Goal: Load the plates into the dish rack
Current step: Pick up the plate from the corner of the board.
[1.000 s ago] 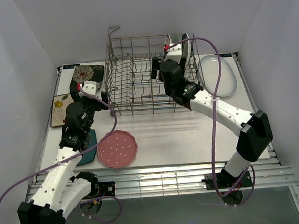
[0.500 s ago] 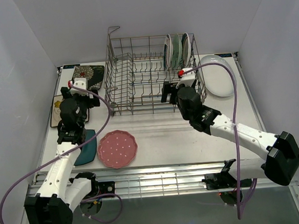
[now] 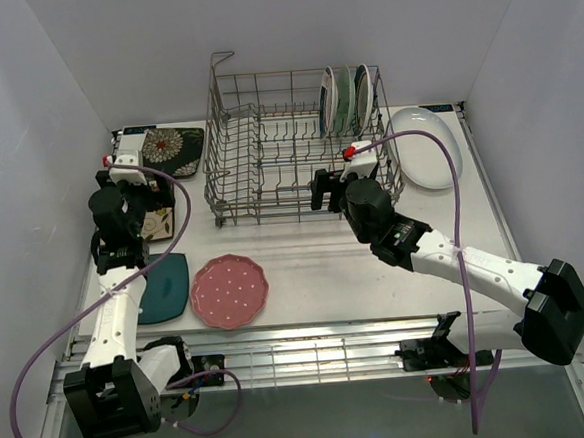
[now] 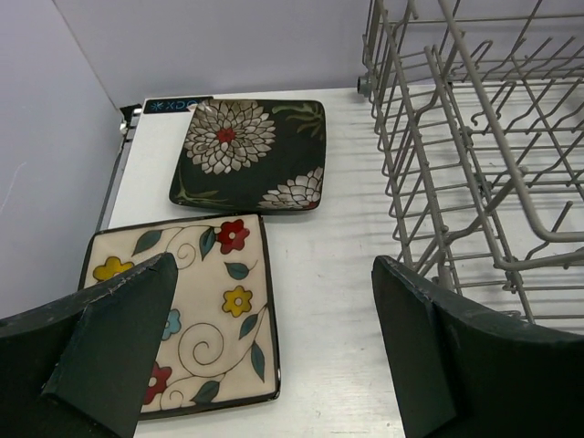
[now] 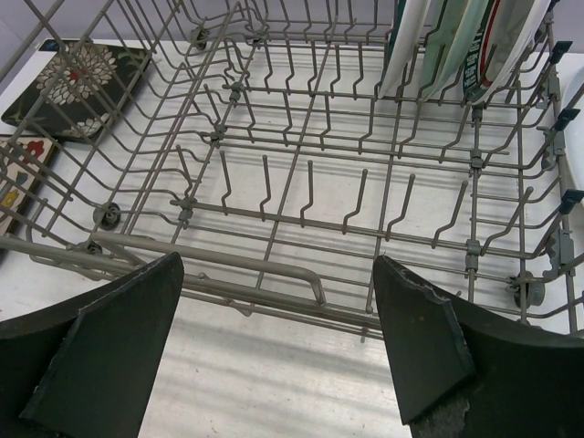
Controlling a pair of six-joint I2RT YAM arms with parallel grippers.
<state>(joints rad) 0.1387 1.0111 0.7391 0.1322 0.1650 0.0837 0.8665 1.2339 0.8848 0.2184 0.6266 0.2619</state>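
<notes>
The grey wire dish rack (image 3: 269, 170) stands at the back middle, with three round plates (image 3: 349, 100) upright in its far right corner. Flat on the table lie a pink dotted plate (image 3: 229, 291), a dark teal plate (image 3: 164, 286), a black floral square (image 3: 175, 147), a cream floral square (image 4: 196, 310) and a large white oval (image 3: 425, 147). My left gripper (image 4: 272, 274) hangs open above the cream square's right edge, holding nothing. My right gripper (image 5: 278, 265) is open and empty, just in front of the rack's near wall (image 5: 237, 269).
White walls close the table on the left, back and right. The metal rail at the table's front edge (image 3: 311, 348) runs between the arm bases. Purple cables loop off both arms. The rack's left handle (image 3: 219, 69) sticks up high.
My right arm has drawn back out of the rack to its near side, leaving the plates upright. My left arm has swung left, now above the cream square.
</notes>
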